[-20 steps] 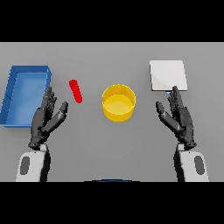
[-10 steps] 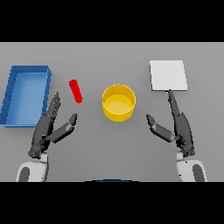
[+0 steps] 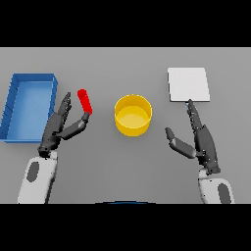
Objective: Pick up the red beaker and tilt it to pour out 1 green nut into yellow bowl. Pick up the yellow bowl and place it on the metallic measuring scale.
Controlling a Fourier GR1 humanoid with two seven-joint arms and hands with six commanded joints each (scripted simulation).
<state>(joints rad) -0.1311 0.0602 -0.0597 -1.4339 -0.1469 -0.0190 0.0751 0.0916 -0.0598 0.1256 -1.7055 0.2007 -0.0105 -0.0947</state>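
Blue tray: an open rectangular bin at the far left of the grey table, long side running away from the robot; nothing shows inside it.

Left hand: just right of the tray's near corner, raised from a white forearm that enters at the lower left. Its fingers are straight and spread, pointing up and away, and the thumb reaches out to the right. The thumb tip lies at or just under the lower end of the red beaker; whether it touches cannot be told. Nothing is gripped.

Red beaker: a small red cylinder between the tray and the bowl, leaning slightly, its upper end a little nearer the tray. It sits beside the left hand's fingertips, between fingers and thumb. Any green nut inside cannot be made out.

Yellow bowl: round, upright, at the table's middle, well apart from both hands. Its inside looks plain yellow.

Right hand: right of the bowl and nearer the robot, fingers straight and pointing up toward the scale, thumb held out to the left. It holds nothing.

Metallic measuring scale: a pale square plate at the far right, flat on the table, just beyond the right hand's fingertips.
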